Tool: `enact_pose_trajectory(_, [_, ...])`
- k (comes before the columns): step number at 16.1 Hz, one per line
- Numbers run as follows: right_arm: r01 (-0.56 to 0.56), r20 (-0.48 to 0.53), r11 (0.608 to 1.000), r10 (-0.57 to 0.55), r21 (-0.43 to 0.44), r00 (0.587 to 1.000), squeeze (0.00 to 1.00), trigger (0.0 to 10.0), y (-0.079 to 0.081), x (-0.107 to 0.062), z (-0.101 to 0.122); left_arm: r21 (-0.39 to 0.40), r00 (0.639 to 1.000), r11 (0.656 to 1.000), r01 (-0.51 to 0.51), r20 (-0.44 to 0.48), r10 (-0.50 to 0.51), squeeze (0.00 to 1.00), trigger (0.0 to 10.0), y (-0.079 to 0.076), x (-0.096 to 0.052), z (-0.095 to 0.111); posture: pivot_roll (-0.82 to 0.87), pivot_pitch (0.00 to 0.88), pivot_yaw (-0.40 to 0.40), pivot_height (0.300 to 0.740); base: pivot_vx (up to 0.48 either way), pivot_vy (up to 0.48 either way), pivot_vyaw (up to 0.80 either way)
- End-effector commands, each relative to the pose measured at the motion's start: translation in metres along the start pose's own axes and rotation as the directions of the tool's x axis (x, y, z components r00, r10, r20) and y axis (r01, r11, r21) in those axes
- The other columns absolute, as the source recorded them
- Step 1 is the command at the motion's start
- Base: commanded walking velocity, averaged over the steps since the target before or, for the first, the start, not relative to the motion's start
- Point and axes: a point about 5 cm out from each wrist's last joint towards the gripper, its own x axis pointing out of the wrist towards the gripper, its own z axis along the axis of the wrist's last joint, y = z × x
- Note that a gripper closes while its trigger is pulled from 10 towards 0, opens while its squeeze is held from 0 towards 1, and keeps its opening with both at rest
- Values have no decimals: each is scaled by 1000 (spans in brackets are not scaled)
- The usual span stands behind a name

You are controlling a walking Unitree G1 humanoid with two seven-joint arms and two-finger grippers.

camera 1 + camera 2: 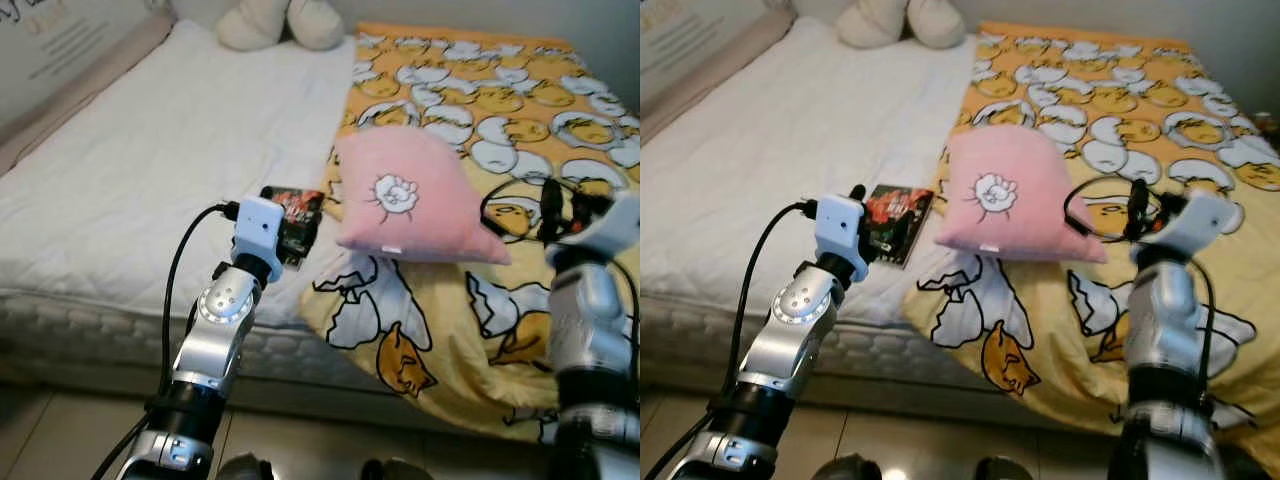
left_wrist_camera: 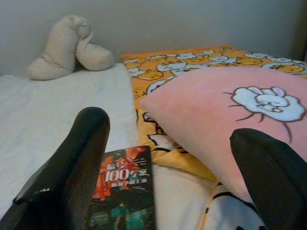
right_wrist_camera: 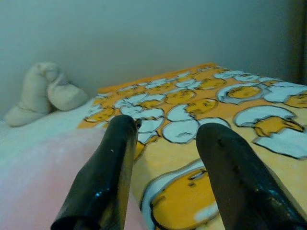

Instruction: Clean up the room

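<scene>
You are facing a bed whose white mattress is lying half under a yellow egg-print blanket. A pink pillow bearing a white rabbit patch is resting on the blanket's near edge; a cream plush is sitting at the far end. A dark book is lying just beside the pillow. Your left gripper is hovering above the book, fingers wide apart and empty. Your right gripper is hanging over the blanket beside the pillow, parted, gripping nothing.

A pillow lies on the blanket covering the bed's right half. Left of it, a book rests on the mattress. Behind, apparently by the wall, sits a plush toy.
</scene>
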Motion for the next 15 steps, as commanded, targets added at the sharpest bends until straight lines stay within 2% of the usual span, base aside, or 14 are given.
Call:
enact_pose_trajectory(1, [-35,-38,998,32,-60,999,1000,10000,11,-11,-10,-23,1000,1000,-2,2,2,0,10000,-2,0,2,-96,0,19,740,0,0,0])
enact_pose_trajectory(2, [-121,-105,974,103,-190,989,1000,10000,26,-34,-28,-67,999,997,-30,13,31,0,10000,1,-6,-1,-106,0,21,740,0,0,0])
enact_pose_trajectory(3, [-168,-142,958,137,-233,980,1000,10000,34,-43,-36,-80,999,996,-49,10,50,0,10000,3,-9,-3,-112,0,17,740,0,0,0])
enact_pose_trajectory(4, [-227,-174,939,186,-260,967,1000,10000,43,-44,-38,-81,998,995,-54,11,55,0,10000,4,-9,-5,-114,0,9,740,0,0,0])
enact_pose_trajectory(5, [-280,-178,913,235,-297,956,1000,10000,52,-43,-36,-120,997,990,-71,12,73,0,10000,5,-8,-7,-114,0,-1,740,0,0,0])
enact_pose_trajectory(6, [-327,-180,878,279,-349,943,1000,10000,59,-39,-32,-115,997,990,-77,14,79,0,10000,5,-6,-6,-113,0,-10,740,0,-454,0])
enact_pose_trajectory(7, [-334,-153,875,298,-350,942,1000,10000,61,-36,-24,-110,997,992,-68,18,71,0,10000,3,-3,-5,-109,0,-19,740,0,-450,0])
enact_pose_trajectory(8, [-331,-148,866,297,-376,943,0,10000,62,-33,-21,-116,998,991,-62,22,65,0,10000,2,-2,-4,-109,0,-21,740,0,-450,0])
enact_pose_trajectory(10, [-287,-174,885,238,-367,956,0,10000,57,-30,-26,-120,998,991,-60,26,64,0,10000,3,-3,-5,-101,0,-17,740,0,-442,0])
enact_pose_trajectory(12, [-283,-179,889,232,-359,956,0,10000,59,-30,-27,-96,997,993,-72,15,74,0,10000,4,-3,-7,-97,0,-14,740,172,0,0])
enact_pose_trajectory(15, [-275,-176,917,231,-290,957,0,10000,66,-29,-30,-40,996,996,-81,29,83,0,10000,6,0,-3,-96,0,-4,740,0,0,0])
